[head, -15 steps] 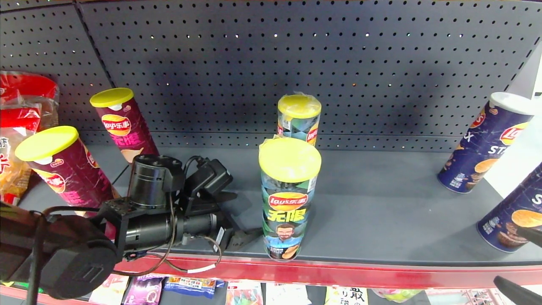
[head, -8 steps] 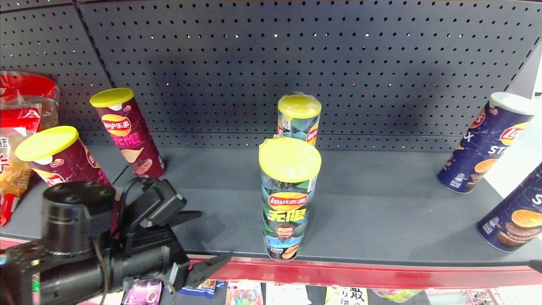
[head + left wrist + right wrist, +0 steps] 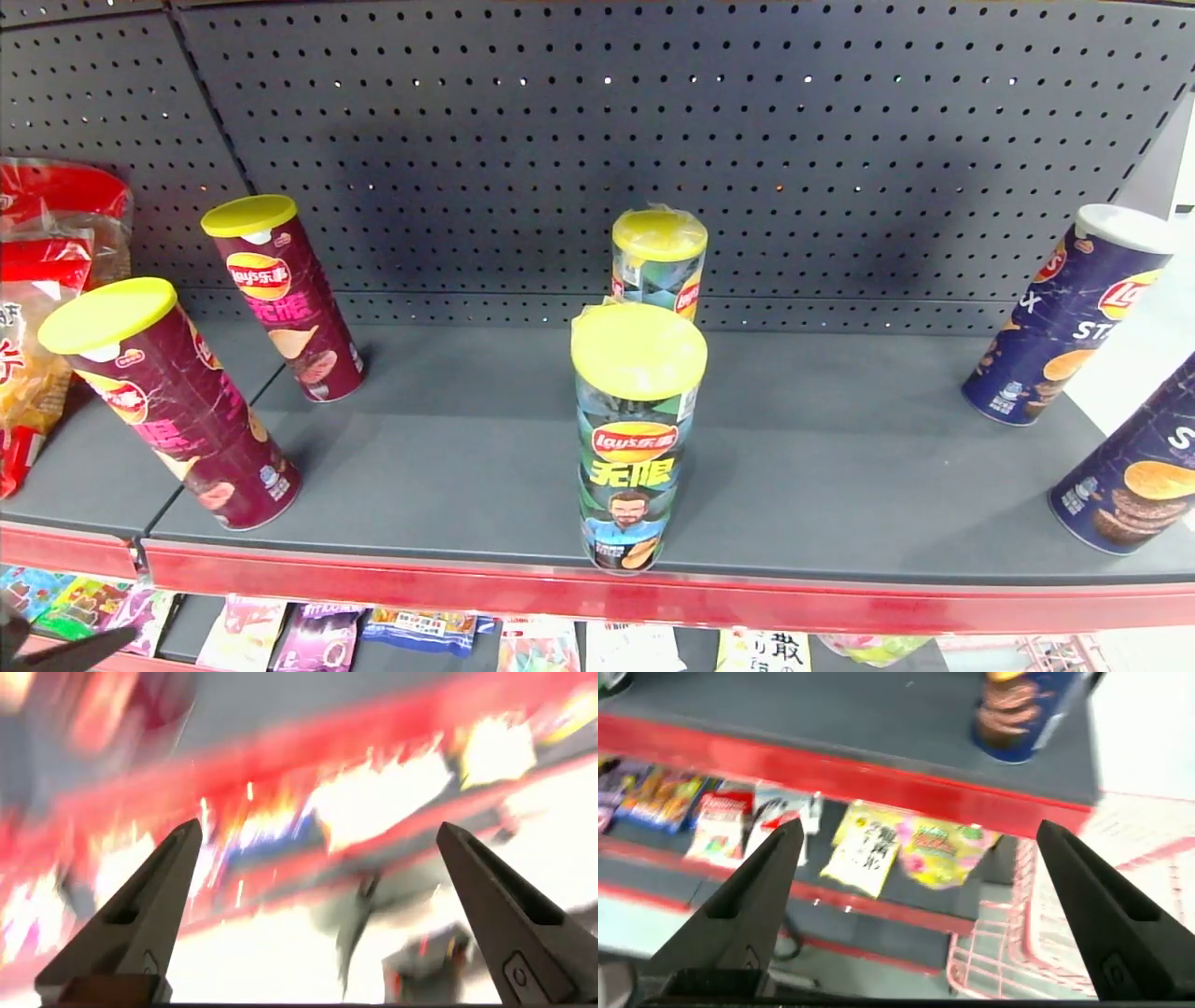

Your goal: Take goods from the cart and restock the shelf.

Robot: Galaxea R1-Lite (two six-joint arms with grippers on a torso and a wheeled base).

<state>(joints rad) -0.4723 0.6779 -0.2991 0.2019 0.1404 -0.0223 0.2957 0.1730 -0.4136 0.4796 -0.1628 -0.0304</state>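
Dark pegboard (image 3: 597, 140) backs a grey shelf (image 3: 822, 467) with a red lip. Pink wire cart (image 3: 999, 971) shows beyond the right gripper (image 3: 920, 823). Front green can (image 3: 638, 439) stands central, second green can (image 3: 658, 261) at its 12 o'clock; maroon cans (image 3: 168, 401) at 9 o'clock, blue cans (image 3: 1064, 317) at 3 o'clock. Right gripper and left gripper (image 3: 318, 826) both gape wide, holding nothing

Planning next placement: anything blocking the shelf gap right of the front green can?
Nothing visible. The shelf floor between the front green can and front blue can is bare; only the low red lip runs along its front.
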